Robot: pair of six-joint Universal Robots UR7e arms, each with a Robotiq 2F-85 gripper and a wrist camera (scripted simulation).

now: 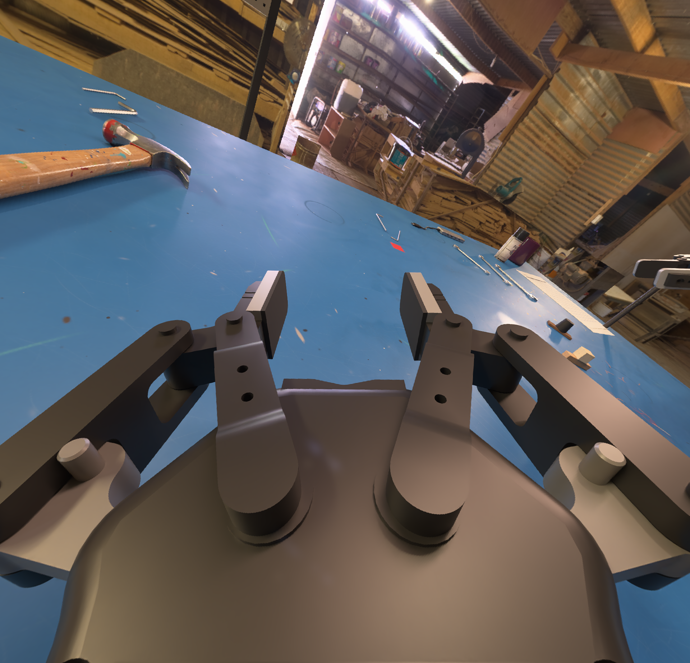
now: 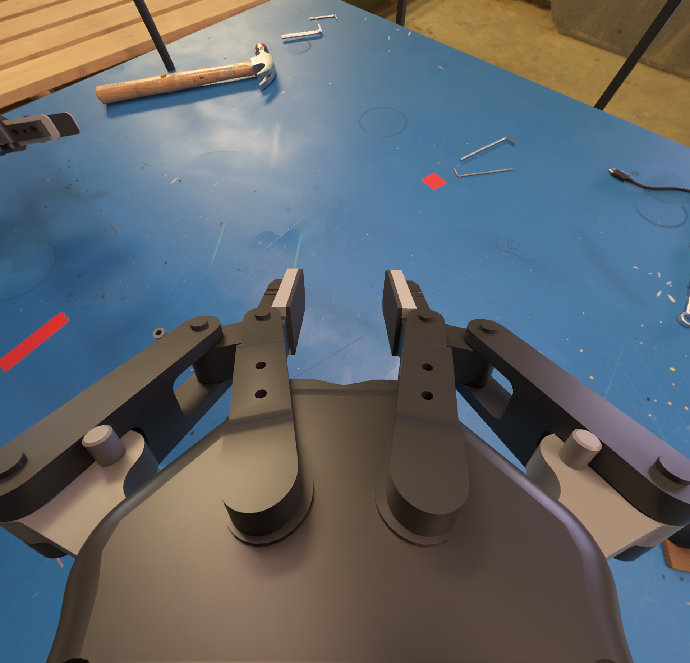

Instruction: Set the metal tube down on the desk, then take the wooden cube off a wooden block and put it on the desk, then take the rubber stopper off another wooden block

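Left wrist view: hangs low and tilted over the scuffed blue bench [image 1: 224, 234], the left end effector [image 1: 343, 309] with fingers spread and nothing between them, probably held wide for a coming grasp. Shows a wooden-handled claw hammer [image 1: 93, 163] off to the left, well clear of the work. Shows, far right near the bench edge, the pale wooden cube [image 1: 583, 353] sitting on a thin flat wooden block [image 1: 582, 365] and, just beyond, the black tapered rubber stopper [image 1: 563, 324] on another thin wooden block [image 1: 560, 332]; likely raised so that fingers can close on their sides. Cannot place the metal tube for sure: perhaps the grey rod [image 1: 631, 307] slanting at the right frame edge. Right wrist view: looks down on bare bench past the right end effector [image 2: 343, 309], likewise spread and empty; catches a brown wooden corner [image 2: 676, 559] at bottom right, half hidden.
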